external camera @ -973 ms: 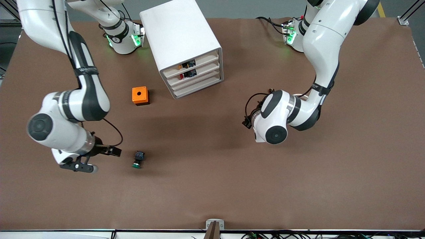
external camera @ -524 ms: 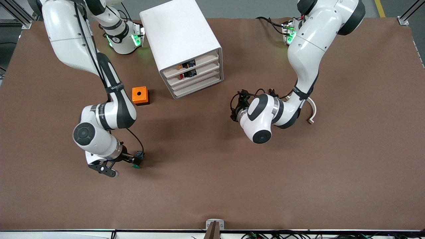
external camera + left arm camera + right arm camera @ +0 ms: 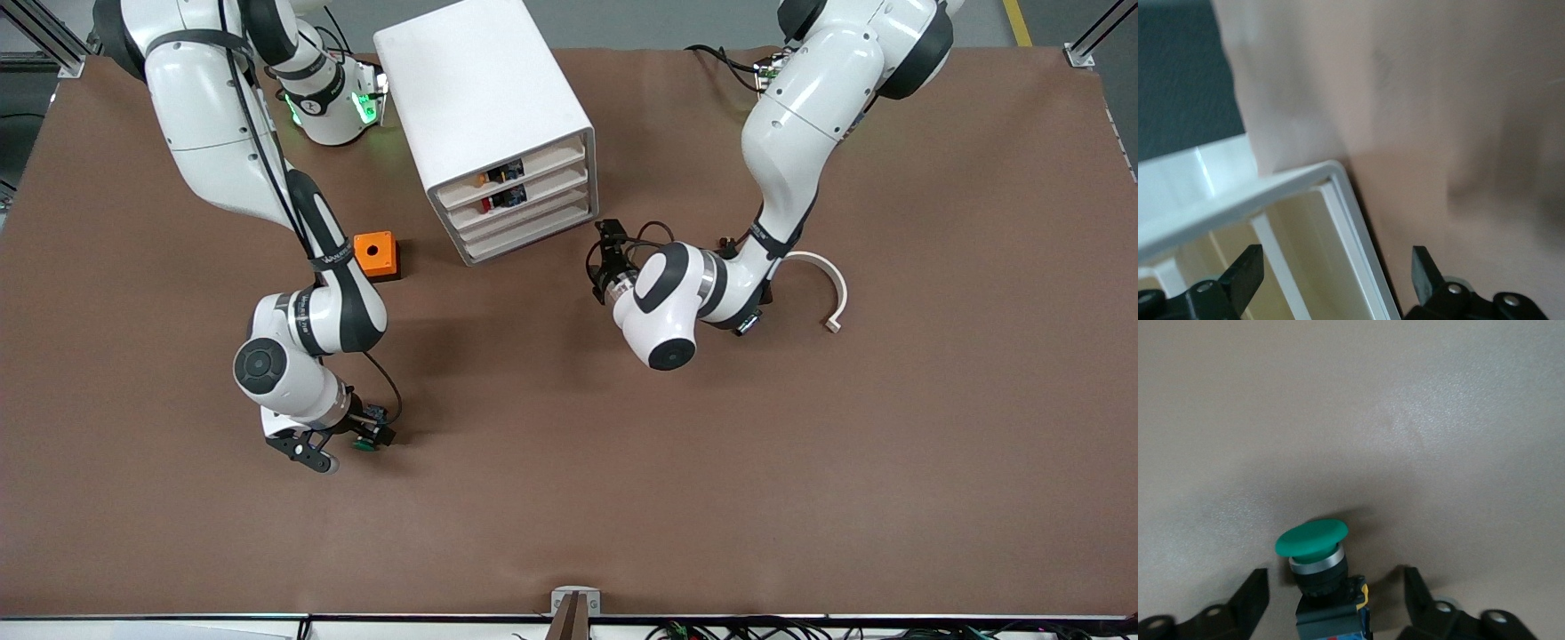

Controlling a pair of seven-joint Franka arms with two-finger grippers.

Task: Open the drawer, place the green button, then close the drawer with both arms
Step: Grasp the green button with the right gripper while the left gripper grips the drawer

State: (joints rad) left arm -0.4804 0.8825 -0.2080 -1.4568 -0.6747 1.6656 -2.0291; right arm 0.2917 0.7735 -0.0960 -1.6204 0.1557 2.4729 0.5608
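**Button between spread fingers, drawer untouched**

Button (image 3: 1313, 550) lies well nearer the front camera than the cabinet (image 3: 487, 116), between the right gripper's (image 3: 1331, 597) spread fingers; closing off-centre could roll it. Left gripper (image 3: 1338, 277), also spread, has moved beside the cabinet since 1 second ago; drawer (image 3: 532, 219) is shut.

A brown worktop (image 3: 569, 498) carries a white four-drawer cabinet (image 3: 484, 116), with an orange box (image 3: 374, 255) beside it. The green-capped button (image 3: 1313, 553) lies between the right gripper (image 3: 356, 434)'s spread fingers. A curved white piece (image 3: 829, 268) lies near the left arm.
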